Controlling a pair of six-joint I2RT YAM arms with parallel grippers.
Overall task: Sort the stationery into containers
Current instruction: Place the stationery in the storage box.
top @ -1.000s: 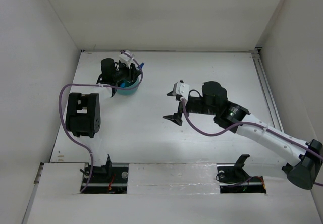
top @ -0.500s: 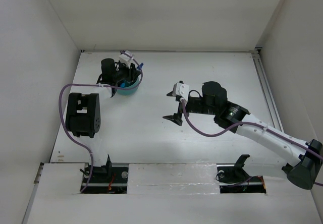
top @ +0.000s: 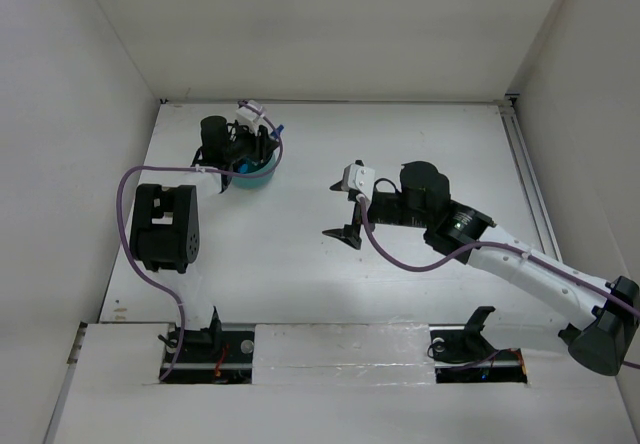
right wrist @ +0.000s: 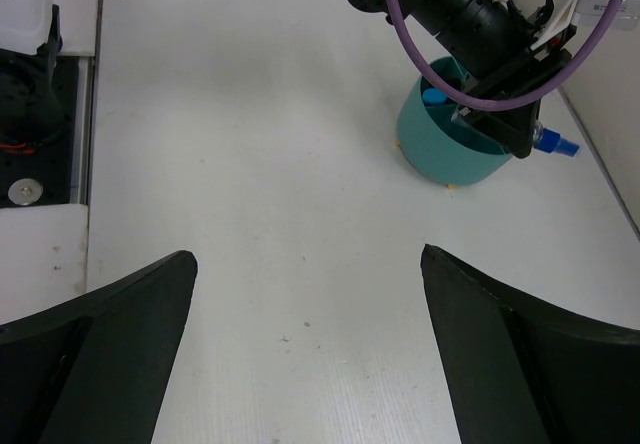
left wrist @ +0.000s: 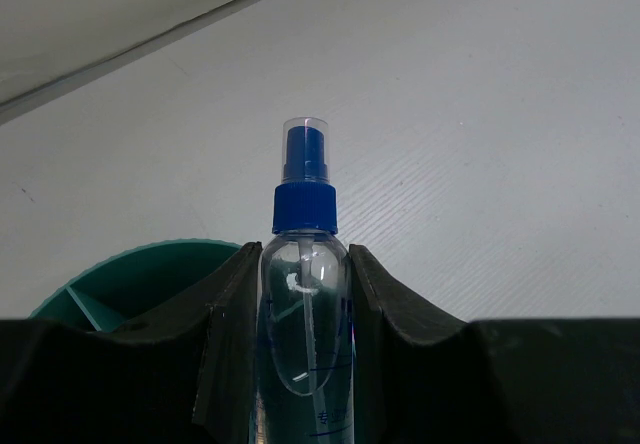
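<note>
Left fingers (left wrist: 232,304) are pinching the clear-blue tube (left wrist: 304,299) right now, one matte black pad on each side of its glossy, see-through body. It's round-shouldered, with a ribbed blue collar and a clear little cap on top, and it hangs directly over the teal tub (left wrist: 150,274), its nozzle end poking out past the tub's far rim. That's one tub only, smooth round plastic, with a thin divider showing inside. From the right wrist camera you can see one blue-topped item (right wrist: 435,95) standing in it already. The right fingers (right wrist: 110,334) are spread wide with nothing between them, well apart from the tub. Between them and the tub lies plain white bench (right wrist: 280,164), faintly ribbed. Beyond the tub the bench edge and white walls are close.
</note>
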